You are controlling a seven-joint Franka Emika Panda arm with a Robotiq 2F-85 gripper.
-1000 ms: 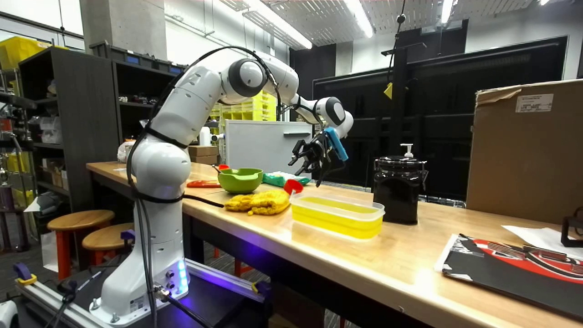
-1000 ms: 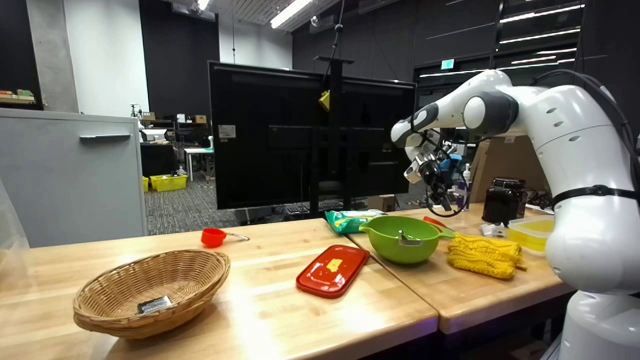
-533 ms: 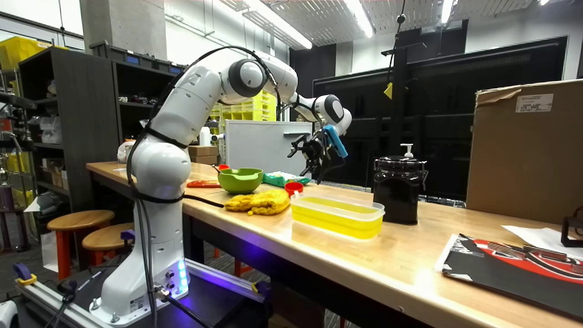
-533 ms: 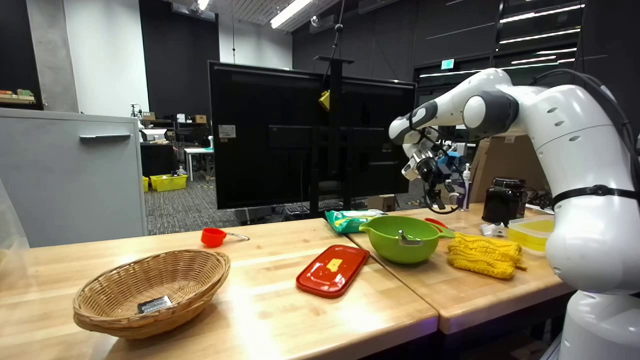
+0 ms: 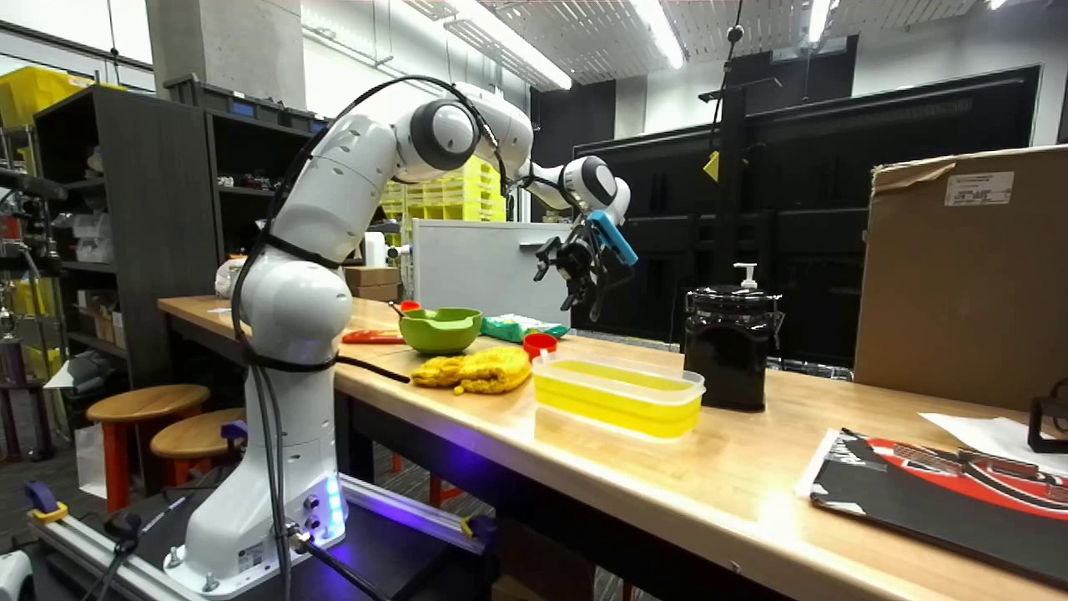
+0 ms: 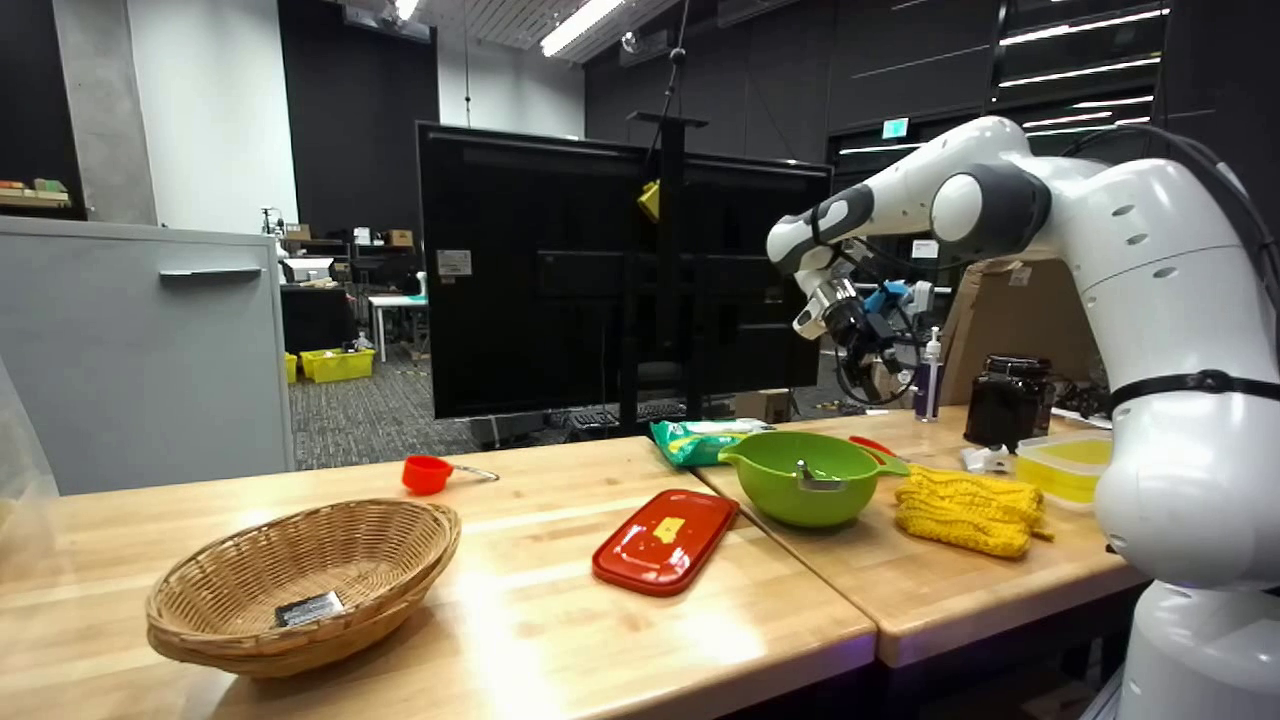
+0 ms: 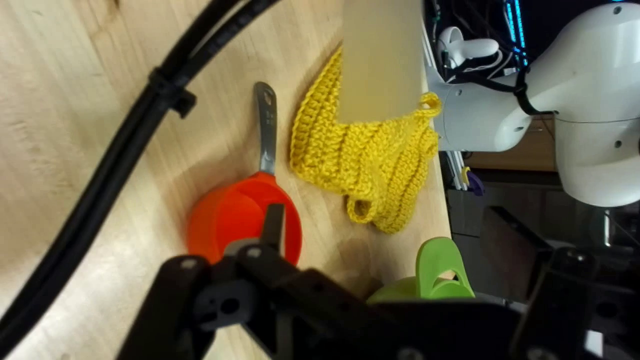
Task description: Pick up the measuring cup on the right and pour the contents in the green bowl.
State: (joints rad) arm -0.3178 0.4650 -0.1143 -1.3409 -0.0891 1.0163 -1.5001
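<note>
The red measuring cup on the right (image 5: 540, 343) sits mouth up on the table beside the yellow knitted mitt. Its steel handle (image 7: 268, 127) shows in the wrist view, and I make out no contents inside. A lime-green bowl (image 5: 440, 331) stands past the mitt, with a metal piece at its near wall in an exterior view. My gripper (image 5: 553, 290) is open in the air above the table, holding nothing. One dark finger (image 7: 273, 227) overlaps the cup in the wrist view, but exterior views show it well above the cup.
The yellow mitt (image 5: 476, 371) and a translucent yellow tray (image 5: 617, 409) lie close to the cup. Around them are a black jar (image 5: 724, 351), a green packet (image 6: 700, 440), a red lid (image 6: 667, 540), a wicker basket (image 6: 340, 645) and another red cup (image 6: 427, 474) with a handle.
The cup near the mitt was tilted a second ago and now rests level on the table. My gripper's fingers have spread, and the arm has risen away from it.
</note>
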